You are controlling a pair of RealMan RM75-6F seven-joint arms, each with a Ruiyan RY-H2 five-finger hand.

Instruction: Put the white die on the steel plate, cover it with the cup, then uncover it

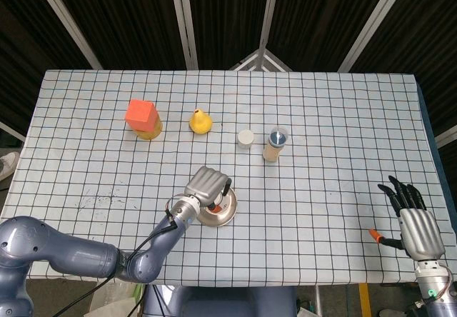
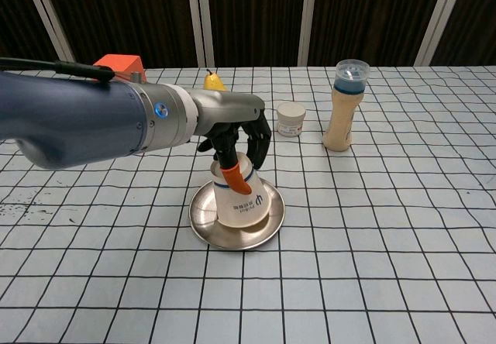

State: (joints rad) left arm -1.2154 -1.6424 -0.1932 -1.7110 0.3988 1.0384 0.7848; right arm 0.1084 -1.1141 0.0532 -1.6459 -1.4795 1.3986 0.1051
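Head view: the left robot hand (image 1: 208, 185) covers part of the plate (image 1: 227, 213); the right robot hand (image 1: 415, 225) rests with fingers apart, holding nothing.

Chest view: the left robot hand (image 2: 236, 141) grips the upturned, tilted cup (image 2: 240, 201) over the plate (image 2: 209, 231). The die is hidden.

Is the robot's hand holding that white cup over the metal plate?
Yes, the left hand grips the upside-down cup from above, over the steel plate.
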